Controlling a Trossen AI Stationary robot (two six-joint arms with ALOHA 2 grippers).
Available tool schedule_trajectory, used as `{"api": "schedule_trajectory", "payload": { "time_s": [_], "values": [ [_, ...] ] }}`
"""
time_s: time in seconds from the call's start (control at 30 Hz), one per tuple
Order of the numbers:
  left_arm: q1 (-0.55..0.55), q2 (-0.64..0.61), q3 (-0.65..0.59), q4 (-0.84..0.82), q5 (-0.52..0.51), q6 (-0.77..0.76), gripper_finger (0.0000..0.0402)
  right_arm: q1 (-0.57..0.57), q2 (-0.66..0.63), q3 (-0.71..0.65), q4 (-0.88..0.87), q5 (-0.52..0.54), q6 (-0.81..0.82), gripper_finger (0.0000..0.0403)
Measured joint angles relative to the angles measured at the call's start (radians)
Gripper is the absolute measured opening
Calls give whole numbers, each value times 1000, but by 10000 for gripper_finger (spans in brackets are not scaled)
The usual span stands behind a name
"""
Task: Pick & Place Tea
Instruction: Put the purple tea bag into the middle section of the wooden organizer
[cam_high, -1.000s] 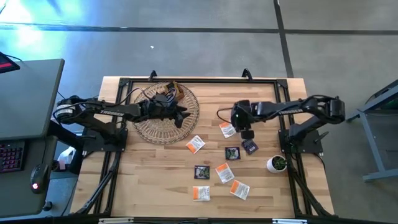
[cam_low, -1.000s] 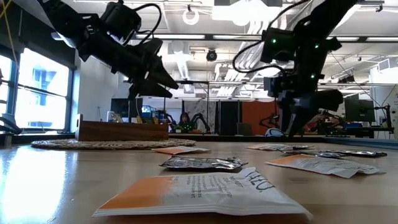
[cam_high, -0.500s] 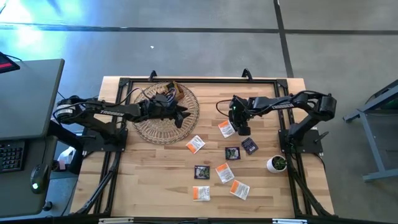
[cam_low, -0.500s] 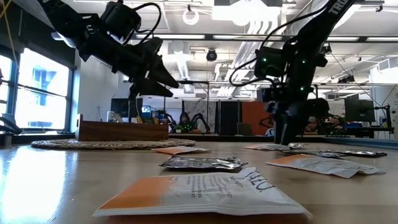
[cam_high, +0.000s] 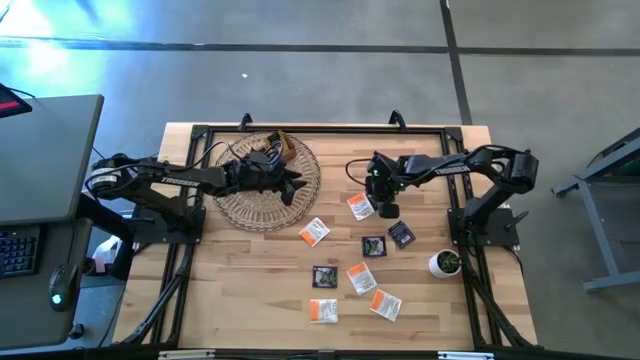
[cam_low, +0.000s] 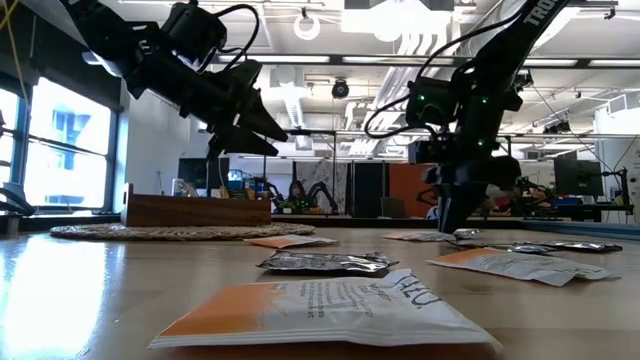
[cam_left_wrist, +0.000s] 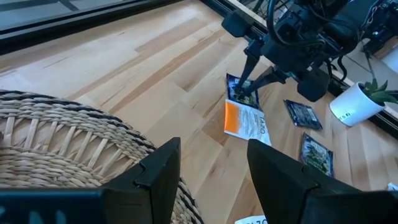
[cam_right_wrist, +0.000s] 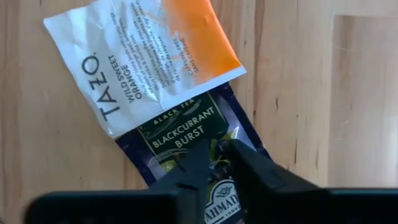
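Note:
Several flat tea sachets lie on the wooden table (cam_high: 250, 300), some white with orange print, some dark. My right gripper (cam_right_wrist: 222, 155) points down at a dark sachet (cam_right_wrist: 186, 134), whose one end lies under a white-orange sachet (cam_right_wrist: 137, 62); its fingers are closed on the dark one. In the high view this pair sits under and beside my right gripper (cam_high: 386, 208). My left gripper (cam_left_wrist: 211, 180) hangs open above the round wicker mat (cam_high: 250, 195) at the far left, touching nothing. My right gripper has its two fingertips (cam_right_wrist: 200, 167) close together on the dark sachet's printed face (cam_right_wrist: 217, 144), about mid-width, with a little of the foil between them. The fingers come from above, pointing down. The sachet lies flat on the table, one end under the white-orange sachet.
A brown wooden box (cam_low: 195, 210) stands on the wicker mat. More sachets lie toward the near edge (cam_high: 314, 232) (cam_high: 373, 245) (cam_high: 401, 235) (cam_high: 325, 277) (cam_high: 359, 277) (cam_high: 385, 304). A small white pot with a plant (cam_high: 445, 263) stands near the right edge. A black frame (cam_high: 320, 130) rims the table.
My right gripper has come down and a little toward the table's left, onto the dark sachet beside the white-orange one, and its fingers have closed there. My left gripper has kept still.

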Motion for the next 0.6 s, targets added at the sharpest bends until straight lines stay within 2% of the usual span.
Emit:
{"api": "schedule_trajectory", "payload": {
  "time_s": [0.1,0.27,0.37,0.5,0.6],
  "values": [
    [0,0,0,0,0,0,184,2,0,0,1,-13,59,9],
    [0,0,0,0,0,0,184,39,-4,-4,-2,-109,280,15],
    [0,0,0,0,0,0,184,72,-31,-7,-10,-136,433,4],
    [0,0,0,-1,0,0,184,120,-91,-14,-22,-72,724,7],
    [0,0,0,-1,2,-2,184,137,-159,-12,-15,-51,796,6]
  ]
}}
